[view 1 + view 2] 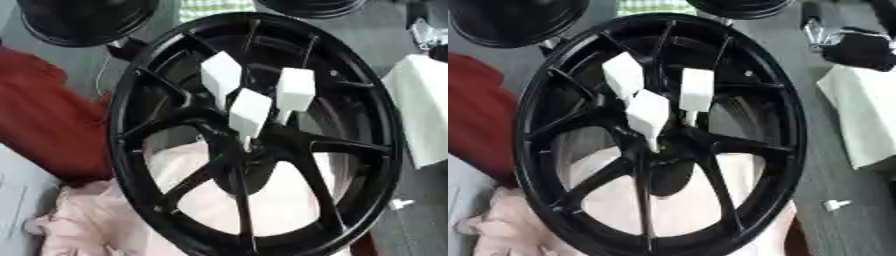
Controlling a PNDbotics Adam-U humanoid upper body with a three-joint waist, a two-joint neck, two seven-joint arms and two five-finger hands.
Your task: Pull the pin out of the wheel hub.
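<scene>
At the centre, a black alloy wheel hub (254, 135) stands tilted over pink cloth (87, 225). Three white block-headed pins (251, 111) sit clustered in its middle, just above the spoke junction. A dark robot hand (855, 45) shows far right; I cannot tell its fingers' state.

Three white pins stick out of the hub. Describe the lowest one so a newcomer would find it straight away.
Start at the big black wheel filling the view and follow its spokes in to the hub. Three white block-headed pins cluster just above it. The lowest pin sits in the middle, nearest the hub, with the left pin and right pin higher on either side.
</scene>
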